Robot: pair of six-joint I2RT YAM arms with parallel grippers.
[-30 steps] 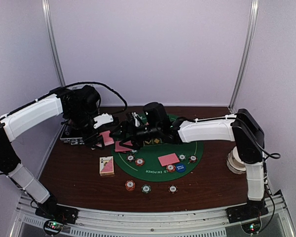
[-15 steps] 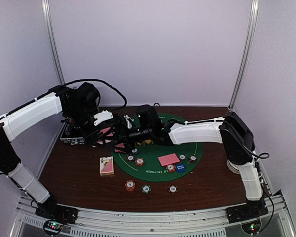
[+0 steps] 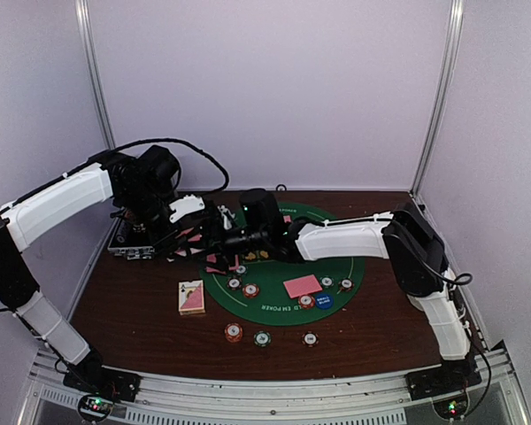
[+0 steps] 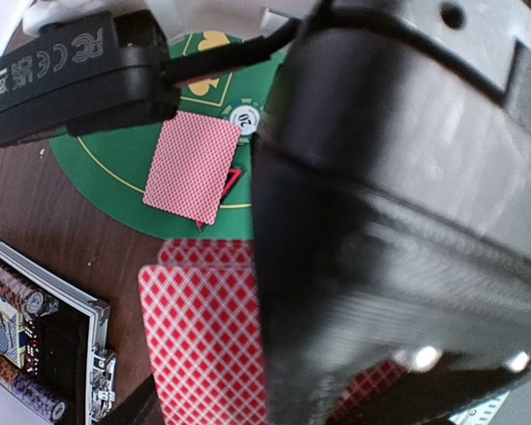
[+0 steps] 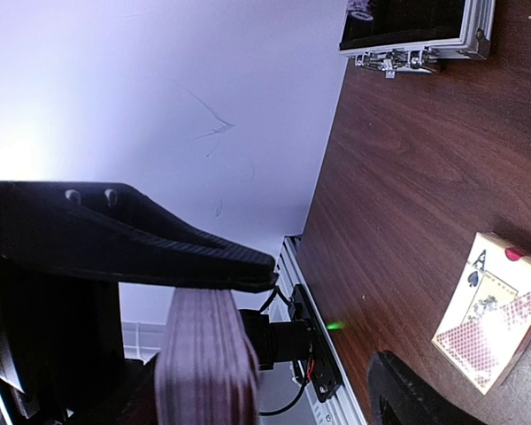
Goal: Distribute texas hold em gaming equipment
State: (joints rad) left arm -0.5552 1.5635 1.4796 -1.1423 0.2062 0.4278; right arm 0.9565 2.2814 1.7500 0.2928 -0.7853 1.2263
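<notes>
Left end effector (image 3: pixel 184 241) clamps deck (image 4: pixel 203 345) over mat (image 3: pixel 350 270) rim; right end effector (image 3: pixel 214 234) open.

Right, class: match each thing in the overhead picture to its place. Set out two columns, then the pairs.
Things
1 blue round marker disc
2 printed cardboard card box
3 silver-edged black case
4 row of three striped poker chips

Places
a brown wooden table, nearer the arms than the mat
b on the round green felt mat
c table's far-left edge
d bare wood, left of the mat

Pairs: 1-b, 2-d, 3-c, 4-a
</notes>
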